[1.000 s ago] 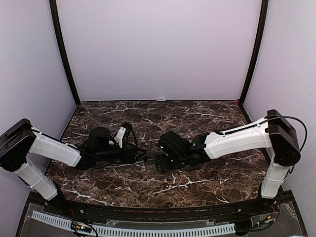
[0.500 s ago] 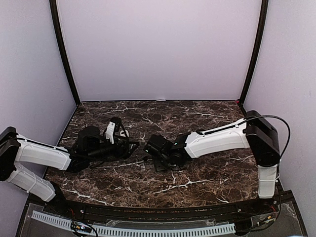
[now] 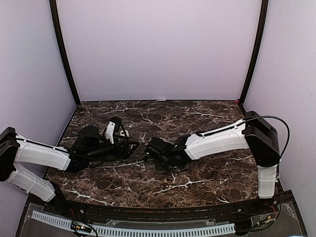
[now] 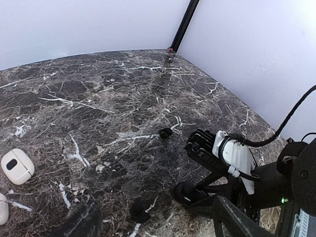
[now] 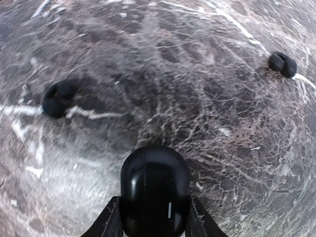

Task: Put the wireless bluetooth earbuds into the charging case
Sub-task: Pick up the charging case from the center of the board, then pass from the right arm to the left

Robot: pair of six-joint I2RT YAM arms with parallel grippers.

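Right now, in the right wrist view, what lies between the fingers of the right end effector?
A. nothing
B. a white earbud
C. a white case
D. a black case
D: a rounded black case sits between the two fingers of the right end effector, which flank it on both sides.

On the table [image 3: 197, 182], the charging case [image 5: 154, 187] is sitting between the fingers of the right gripper [image 5: 154, 217], which are touching both its sides. The nearer earbud [image 5: 56, 98] is lying ahead of it to the left, and the farther earbud [image 5: 282, 64] is lying ahead to the right. The left gripper [image 4: 150, 222] is facing the right one with its fingers standing apart. A second case [image 4: 17, 166] is lying at the left of the left wrist view, well apart from both grippers.
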